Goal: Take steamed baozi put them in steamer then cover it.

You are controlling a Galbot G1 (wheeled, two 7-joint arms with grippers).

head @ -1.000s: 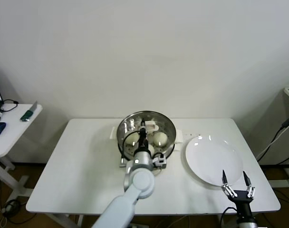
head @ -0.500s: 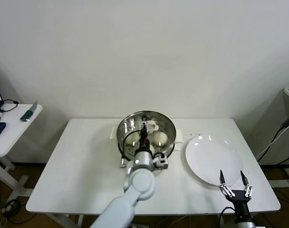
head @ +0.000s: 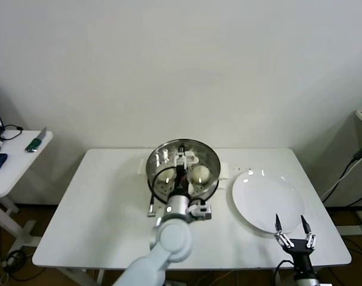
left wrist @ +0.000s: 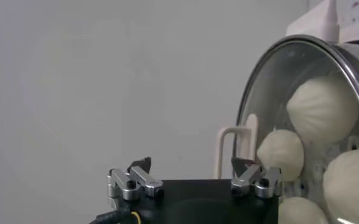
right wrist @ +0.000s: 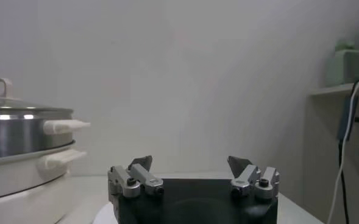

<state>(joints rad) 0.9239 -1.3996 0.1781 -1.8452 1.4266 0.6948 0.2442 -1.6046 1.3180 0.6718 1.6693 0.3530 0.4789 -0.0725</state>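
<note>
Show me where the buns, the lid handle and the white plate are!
steamed baozi (left wrist: 322, 108), left wrist view: middle of the biggest bun, seen through the glass.
lid handle (head: 186, 158), head view: its white top.
white plate (head: 265, 201), head view: its bare middle.

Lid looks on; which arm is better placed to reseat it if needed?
Left. The left gripper hangs open at the round glass lid on the shiny steel steamer; the right gripper sits open beside the flat white plate.

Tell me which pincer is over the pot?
The left pincer. It hangs open above the steamer with the buns; the right pincer waits by the plate.
</note>
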